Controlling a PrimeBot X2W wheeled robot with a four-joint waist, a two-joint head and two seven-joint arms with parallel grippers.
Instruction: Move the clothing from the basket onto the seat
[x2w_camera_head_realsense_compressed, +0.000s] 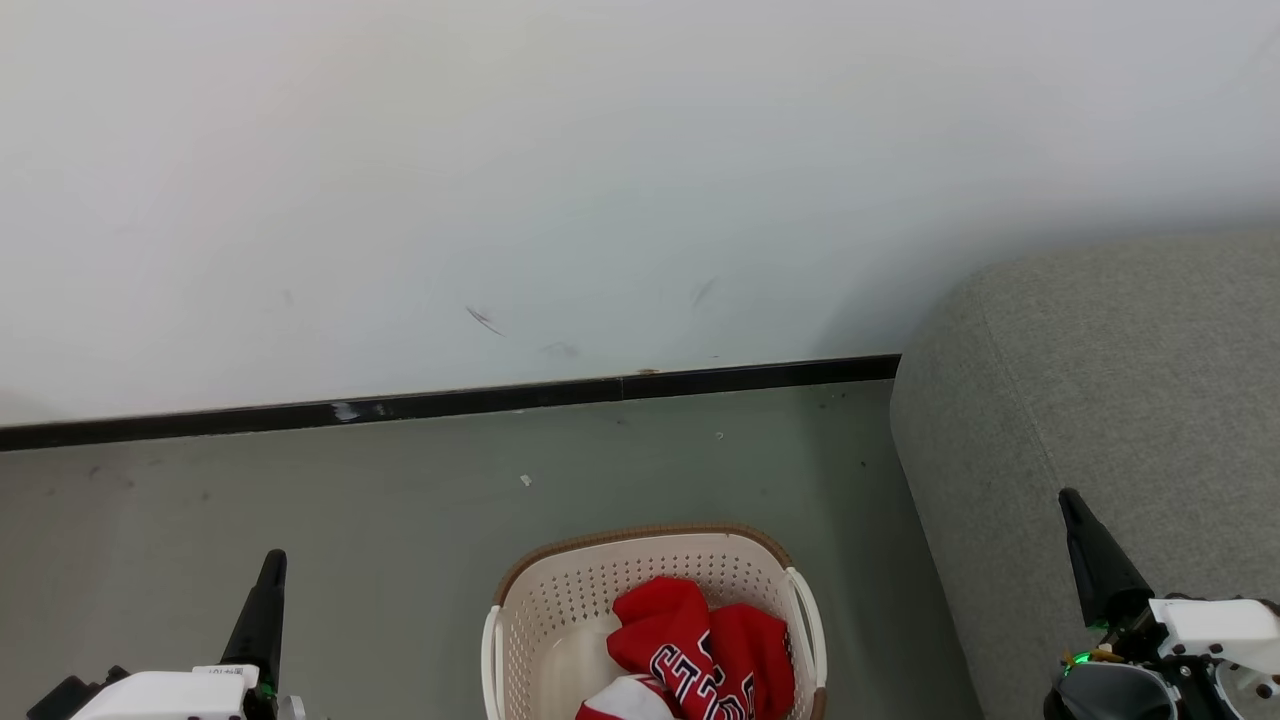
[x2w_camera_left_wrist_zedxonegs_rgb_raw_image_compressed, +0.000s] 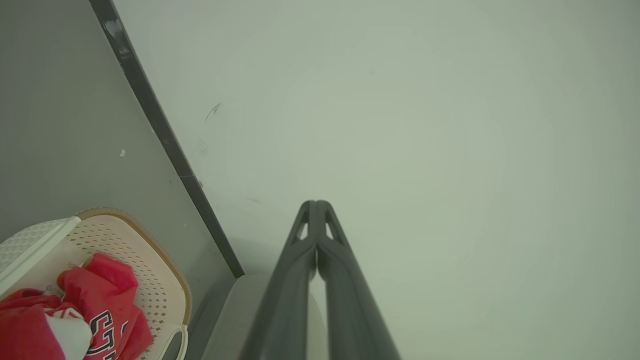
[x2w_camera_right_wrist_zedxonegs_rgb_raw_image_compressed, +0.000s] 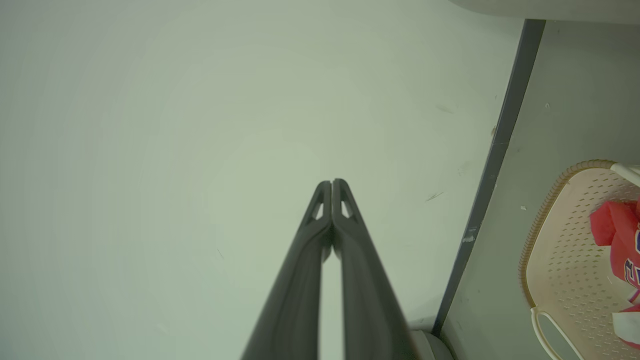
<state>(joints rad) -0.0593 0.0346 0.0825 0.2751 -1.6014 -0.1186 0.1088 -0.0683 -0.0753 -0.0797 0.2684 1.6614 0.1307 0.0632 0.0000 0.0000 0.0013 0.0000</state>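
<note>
The cream basket (x2w_camera_head_realsense_compressed: 560, 610) with a brown rim stands on the floor at the bottom middle of the head view. Red clothing (x2w_camera_head_realsense_compressed: 700, 645) with black, white-edged letters lies bunched inside it. The grey seat (x2w_camera_head_realsense_compressed: 1100, 380) rises at the right. My left gripper (x2w_camera_head_realsense_compressed: 270, 565) is shut and empty, low at the left, well apart from the basket. My right gripper (x2w_camera_head_realsense_compressed: 1072, 500) is shut and empty in front of the seat's side. In the left wrist view the shut left gripper (x2w_camera_left_wrist_zedxonegs_rgb_raw_image_compressed: 316, 204) points at the wall, with the basket (x2w_camera_left_wrist_zedxonegs_rgb_raw_image_compressed: 155, 270) and clothing (x2w_camera_left_wrist_zedxonegs_rgb_raw_image_compressed: 100, 295) at the lower left. The right wrist view has the shut right gripper (x2w_camera_right_wrist_zedxonegs_rgb_raw_image_compressed: 332, 182), the basket (x2w_camera_right_wrist_zedxonegs_rgb_raw_image_compressed: 555, 260) and the clothing (x2w_camera_right_wrist_zedxonegs_rgb_raw_image_compressed: 617, 235).
A pale wall (x2w_camera_head_realsense_compressed: 560, 180) with a black skirting strip (x2w_camera_head_realsense_compressed: 450, 403) closes the space behind the basket. Grey floor (x2w_camera_head_realsense_compressed: 350, 500) stretches to the left of and behind the basket. The seat stands close to the basket's right side.
</note>
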